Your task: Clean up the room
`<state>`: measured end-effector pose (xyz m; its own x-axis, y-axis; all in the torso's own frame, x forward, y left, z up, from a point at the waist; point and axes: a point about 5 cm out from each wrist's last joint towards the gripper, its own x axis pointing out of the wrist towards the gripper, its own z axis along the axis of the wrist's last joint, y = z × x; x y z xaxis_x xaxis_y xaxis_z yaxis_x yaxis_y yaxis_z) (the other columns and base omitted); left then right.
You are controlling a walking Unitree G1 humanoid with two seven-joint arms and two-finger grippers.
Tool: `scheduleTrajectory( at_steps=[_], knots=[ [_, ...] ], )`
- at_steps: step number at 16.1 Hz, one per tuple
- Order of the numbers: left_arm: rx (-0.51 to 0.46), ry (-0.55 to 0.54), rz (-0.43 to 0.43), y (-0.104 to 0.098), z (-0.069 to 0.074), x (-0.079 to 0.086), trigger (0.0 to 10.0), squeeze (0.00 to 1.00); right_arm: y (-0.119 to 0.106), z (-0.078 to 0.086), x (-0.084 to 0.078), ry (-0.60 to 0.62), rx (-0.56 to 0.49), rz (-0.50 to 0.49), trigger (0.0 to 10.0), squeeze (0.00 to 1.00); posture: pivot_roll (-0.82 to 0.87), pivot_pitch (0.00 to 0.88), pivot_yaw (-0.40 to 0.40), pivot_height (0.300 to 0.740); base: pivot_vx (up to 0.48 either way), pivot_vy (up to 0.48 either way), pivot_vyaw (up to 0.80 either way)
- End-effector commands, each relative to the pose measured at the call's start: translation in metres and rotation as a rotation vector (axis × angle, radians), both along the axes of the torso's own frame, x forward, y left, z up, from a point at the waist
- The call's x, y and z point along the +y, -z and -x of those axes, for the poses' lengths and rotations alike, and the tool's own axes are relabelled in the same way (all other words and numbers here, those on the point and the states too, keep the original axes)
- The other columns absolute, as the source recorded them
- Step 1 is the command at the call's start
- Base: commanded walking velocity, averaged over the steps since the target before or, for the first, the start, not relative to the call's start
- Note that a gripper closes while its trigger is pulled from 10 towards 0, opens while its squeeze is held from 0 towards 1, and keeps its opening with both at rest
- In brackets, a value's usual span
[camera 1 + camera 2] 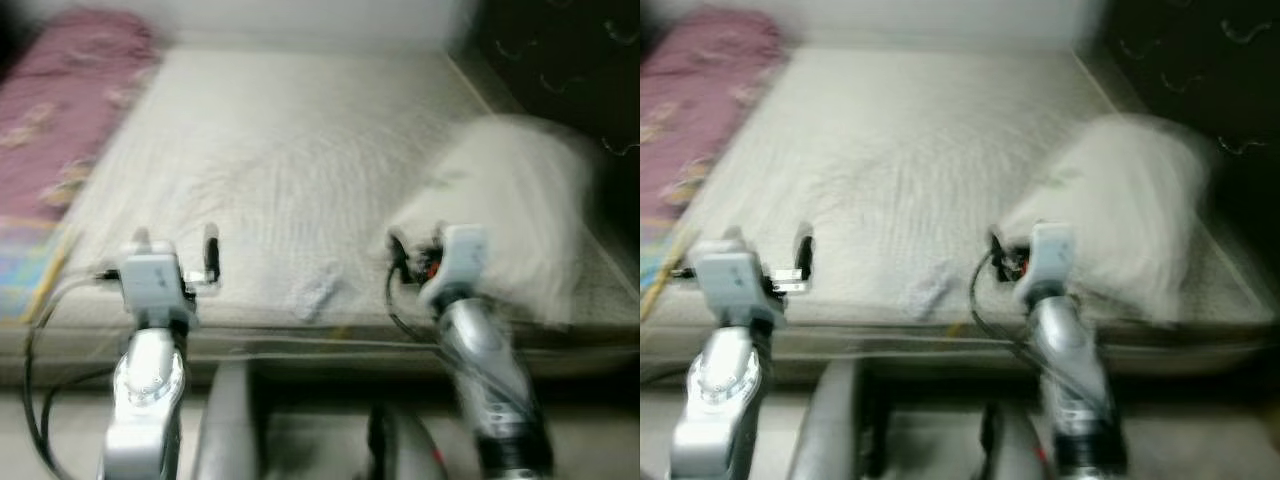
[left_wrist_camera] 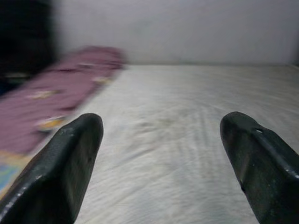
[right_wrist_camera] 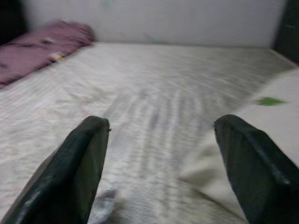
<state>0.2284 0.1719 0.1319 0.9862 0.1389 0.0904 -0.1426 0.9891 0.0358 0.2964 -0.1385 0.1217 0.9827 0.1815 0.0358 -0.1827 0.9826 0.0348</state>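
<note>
A wide bed (image 1: 290, 130) with a pale sheet lies in front of me, the picture blurred. A white pillow (image 1: 510, 210) rests on its right side, with a small green mark (image 3: 271, 100) on it. A purple blanket (image 1: 60, 100) runs along the left side. A small pale crumpled scrap (image 1: 315, 292) lies near the front edge, between my arms. My left gripper (image 1: 175, 250) is open over the front edge, holding nothing. My right gripper (image 1: 415, 250) is open too, just left of the pillow's near corner.
A dark panel (image 1: 570, 60) stands along the bed's right side. A white wall (image 2: 187, 28) closes off the far end. A colourful strip (image 1: 25, 270) edges the bed at the near left. Cables hang from both wrists.
</note>
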Motion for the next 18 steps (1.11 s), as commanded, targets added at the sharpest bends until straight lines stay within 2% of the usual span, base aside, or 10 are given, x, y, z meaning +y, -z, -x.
scheduleTrajectory(
  at_steps=[1,4,9,15,18],
  knots=[
    [0.063,-0.002,-0.007,0.0114,0.0019,0.0031,10.0,0.0,0.0061,0.0041,0.0029,-0.01,0.025,-0.008,10.0,0.0,0.0,0.091,-0.016,0.614,0.0,0.0,0.0],
    [0.07,0.001,0.007,0.0111,0.0,0.0057,10.0,0.0,0.0054,0.0028,0.0059,-0.016,0.022,-0.011,10.0,0.0,0.0,0.108,-0.015,0.614,0.0,0.0,0.0],
    [0.063,0.004,0.016,0.0095,-0.0032,0.0036,10.0,0.0,0.0047,0.0011,0.0066,-0.021,0.023,-0.013,10.0,0.0,-0.01,0.117,-0.018,0.565,0.0,0.0,0.0],
    [0.045,0.033,0.018,0.0071,-0.0035,0.0055,10.0,0.0,0.006,-0.0005,0.0078,-0.024,0.029,0.004,10.0,0.0,0.0,0.116,-0.016,0.565,0.0,0.0,0.0],
    [0.043,0.055,0.021,0.0064,-0.0032,0.0028,10.0,0.0,0.0057,-0.0006,0.0119,-0.047,0.021,0.04,10.0,0.0,0.0,0.114,-0.015,0.565,0.342,0.0,0.47]
  ],
)
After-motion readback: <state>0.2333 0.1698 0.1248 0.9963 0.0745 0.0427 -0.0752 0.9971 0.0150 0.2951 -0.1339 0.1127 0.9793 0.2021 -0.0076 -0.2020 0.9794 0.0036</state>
